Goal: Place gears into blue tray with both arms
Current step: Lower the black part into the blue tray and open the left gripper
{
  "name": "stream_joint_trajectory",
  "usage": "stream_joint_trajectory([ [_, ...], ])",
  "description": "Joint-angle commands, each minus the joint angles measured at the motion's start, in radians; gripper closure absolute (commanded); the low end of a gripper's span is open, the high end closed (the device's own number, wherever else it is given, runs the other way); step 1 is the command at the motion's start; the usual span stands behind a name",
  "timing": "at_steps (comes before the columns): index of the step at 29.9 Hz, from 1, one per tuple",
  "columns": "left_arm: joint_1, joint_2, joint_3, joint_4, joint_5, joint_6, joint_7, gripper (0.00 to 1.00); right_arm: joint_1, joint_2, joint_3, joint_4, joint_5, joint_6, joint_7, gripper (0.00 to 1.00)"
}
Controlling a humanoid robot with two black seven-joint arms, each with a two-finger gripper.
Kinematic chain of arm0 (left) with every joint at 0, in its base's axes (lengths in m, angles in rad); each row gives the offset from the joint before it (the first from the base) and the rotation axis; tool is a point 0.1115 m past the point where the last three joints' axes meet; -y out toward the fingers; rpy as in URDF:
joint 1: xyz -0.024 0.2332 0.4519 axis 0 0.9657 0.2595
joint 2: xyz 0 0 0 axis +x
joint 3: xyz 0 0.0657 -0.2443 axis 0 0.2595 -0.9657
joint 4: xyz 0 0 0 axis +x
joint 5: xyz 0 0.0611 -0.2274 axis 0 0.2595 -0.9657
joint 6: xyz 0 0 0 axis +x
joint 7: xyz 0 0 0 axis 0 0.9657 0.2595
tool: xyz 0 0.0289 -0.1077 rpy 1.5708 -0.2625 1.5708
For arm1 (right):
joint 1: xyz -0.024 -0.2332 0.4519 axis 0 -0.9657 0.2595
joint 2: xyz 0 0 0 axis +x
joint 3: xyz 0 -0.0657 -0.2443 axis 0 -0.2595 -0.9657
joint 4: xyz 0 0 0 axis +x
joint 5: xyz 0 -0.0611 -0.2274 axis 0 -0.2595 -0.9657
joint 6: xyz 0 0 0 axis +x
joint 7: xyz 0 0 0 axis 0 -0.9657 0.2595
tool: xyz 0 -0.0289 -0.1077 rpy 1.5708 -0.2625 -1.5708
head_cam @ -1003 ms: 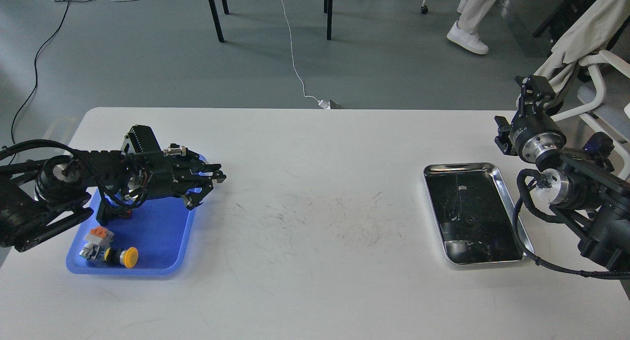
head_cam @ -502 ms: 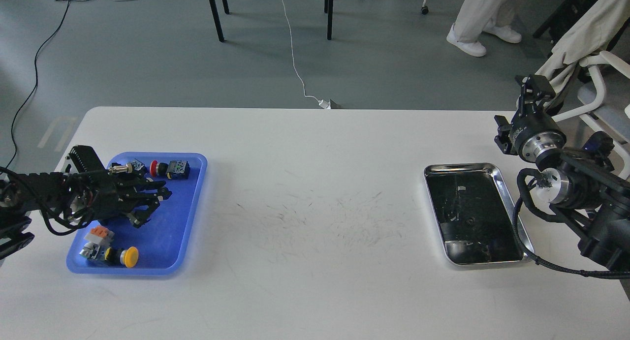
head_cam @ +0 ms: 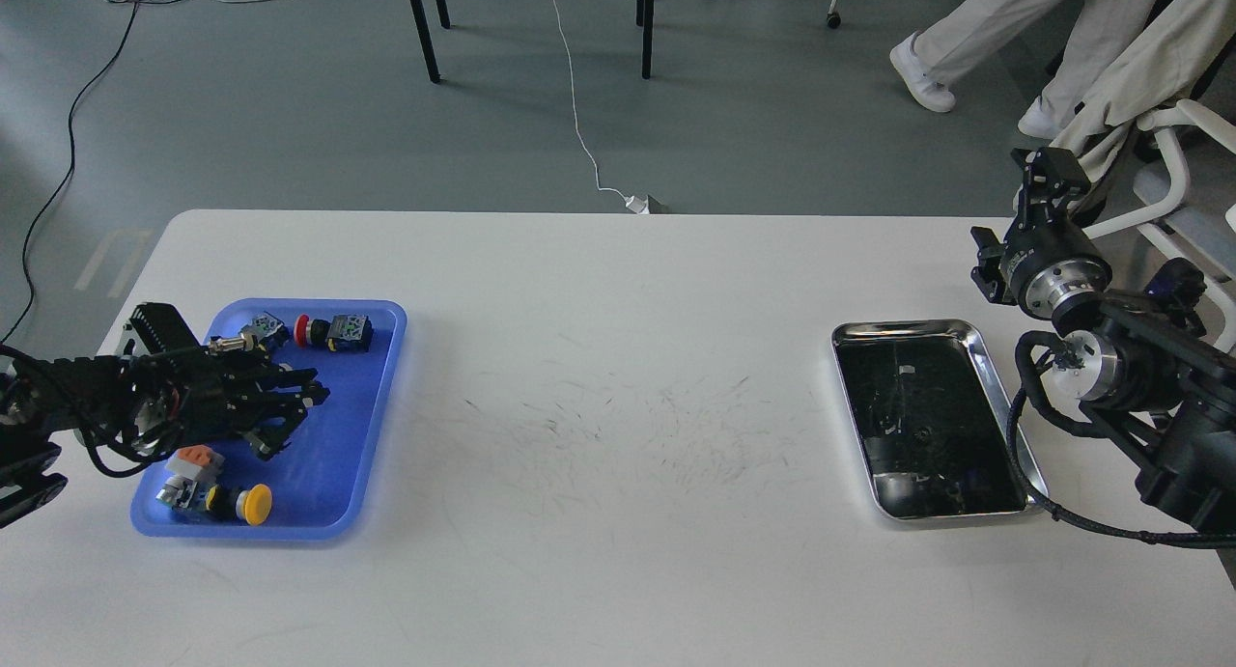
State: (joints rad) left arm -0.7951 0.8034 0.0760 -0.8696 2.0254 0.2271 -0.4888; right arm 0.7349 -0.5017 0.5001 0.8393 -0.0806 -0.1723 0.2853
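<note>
Blue tray (head_cam: 333,474) lay beneath the left hand (head_cam: 294,408), fingers spread, apparently empty; right hand (head_cam: 1053,180) open and empty. Next pick should descend squarely over the silver tray (head_cam: 975,358).

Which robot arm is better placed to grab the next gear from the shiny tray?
Probably the right. The right gripper hangs just beyond the silver tray, where dark specks may be gears, too small to tell. The left gripper is across the table over the blue tray.
</note>
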Motion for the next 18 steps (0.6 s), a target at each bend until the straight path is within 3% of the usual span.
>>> stream_joint_trajectory([
  [1, 0.002, -0.023, -0.001, 0.037, -0.013, 0.000, 0.000, 0.80, 0.000, 0.000, 0.000, -0.002, -0.001, -0.001, 0.000, 0.01],
  [14, 0.004, -0.036, -0.001, 0.058, -0.034, 0.008, 0.000, 0.74, 0.003, -0.003, 0.000, 0.000, -0.001, -0.001, 0.000, 0.01],
  [18, 0.004, -0.033, -0.001, 0.060, -0.045, 0.015, 0.000, 0.63, 0.004, -0.001, 0.000, 0.000, 0.001, 0.000, 0.000, 0.01],
])
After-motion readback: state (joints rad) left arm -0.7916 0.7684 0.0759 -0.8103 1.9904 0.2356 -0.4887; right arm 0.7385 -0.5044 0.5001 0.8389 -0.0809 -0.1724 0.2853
